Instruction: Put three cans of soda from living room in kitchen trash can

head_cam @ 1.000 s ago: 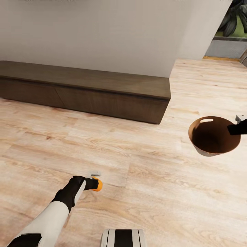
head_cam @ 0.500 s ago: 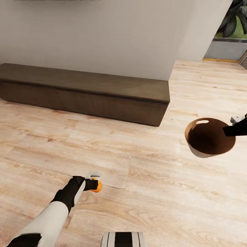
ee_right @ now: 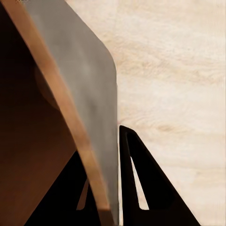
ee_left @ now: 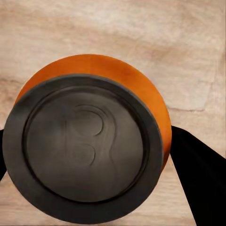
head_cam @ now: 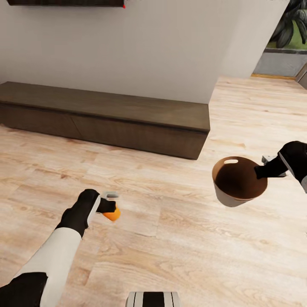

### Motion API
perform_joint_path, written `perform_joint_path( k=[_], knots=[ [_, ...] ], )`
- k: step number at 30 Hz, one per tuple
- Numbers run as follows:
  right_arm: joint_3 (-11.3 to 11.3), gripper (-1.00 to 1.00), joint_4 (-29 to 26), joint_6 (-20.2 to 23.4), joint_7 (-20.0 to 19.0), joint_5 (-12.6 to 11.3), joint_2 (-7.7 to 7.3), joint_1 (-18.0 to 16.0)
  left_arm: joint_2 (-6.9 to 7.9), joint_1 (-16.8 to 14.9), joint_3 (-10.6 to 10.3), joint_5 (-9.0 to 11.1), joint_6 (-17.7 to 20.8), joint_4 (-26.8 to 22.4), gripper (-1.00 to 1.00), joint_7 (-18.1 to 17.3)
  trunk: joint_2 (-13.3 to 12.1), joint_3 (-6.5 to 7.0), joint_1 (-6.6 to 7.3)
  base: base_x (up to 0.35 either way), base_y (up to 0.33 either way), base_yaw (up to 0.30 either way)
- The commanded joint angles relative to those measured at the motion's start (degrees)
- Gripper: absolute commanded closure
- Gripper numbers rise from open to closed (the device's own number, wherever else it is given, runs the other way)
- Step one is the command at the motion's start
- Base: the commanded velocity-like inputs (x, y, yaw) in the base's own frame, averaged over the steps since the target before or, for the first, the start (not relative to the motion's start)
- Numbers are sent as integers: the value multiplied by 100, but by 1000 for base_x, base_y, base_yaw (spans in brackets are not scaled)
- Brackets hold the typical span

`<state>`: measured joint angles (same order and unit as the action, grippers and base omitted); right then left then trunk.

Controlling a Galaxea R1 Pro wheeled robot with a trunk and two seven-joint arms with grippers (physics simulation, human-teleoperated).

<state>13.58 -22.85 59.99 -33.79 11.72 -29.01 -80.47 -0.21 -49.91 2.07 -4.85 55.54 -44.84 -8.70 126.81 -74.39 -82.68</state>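
Where wall meets floor [head_cam: 170, 238], low cabinet [head_cam: 106, 115].

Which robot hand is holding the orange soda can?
The left gripper, at the left of the head view, grips the orange soda can. The right gripper instead pinches the rim of the trash can.

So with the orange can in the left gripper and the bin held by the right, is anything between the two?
Nothing visible. The left gripper holds the orange can above bare wooden floor, and the trash can, pinched at its rim by the right gripper, hangs open-mouthed with only floor in the gap.
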Motion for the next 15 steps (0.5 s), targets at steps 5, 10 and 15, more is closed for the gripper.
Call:
perform_joint_path(
  k=[5, 10, 15],
  knots=[
    [-13, 100, 132, 1, -355, 21, 176, -2, 207, -391, -24, 8, 335, -193, 100, -652, -202, 91, 111, 0, 0, 0],
    [-18, 100, 182, 1, -431, 18, 354, 28, 608, -903, -96, -9, 446, -216, 100, -1874, -402, 180, 220, 0, 0, 0],
    [-26, 100, 204, 1, -454, 1, 477, 169, 953, -1253, -197, -14, 446, -226, 100, -2539, -603, 270, 330, 0, 0, 0]
  ],
)
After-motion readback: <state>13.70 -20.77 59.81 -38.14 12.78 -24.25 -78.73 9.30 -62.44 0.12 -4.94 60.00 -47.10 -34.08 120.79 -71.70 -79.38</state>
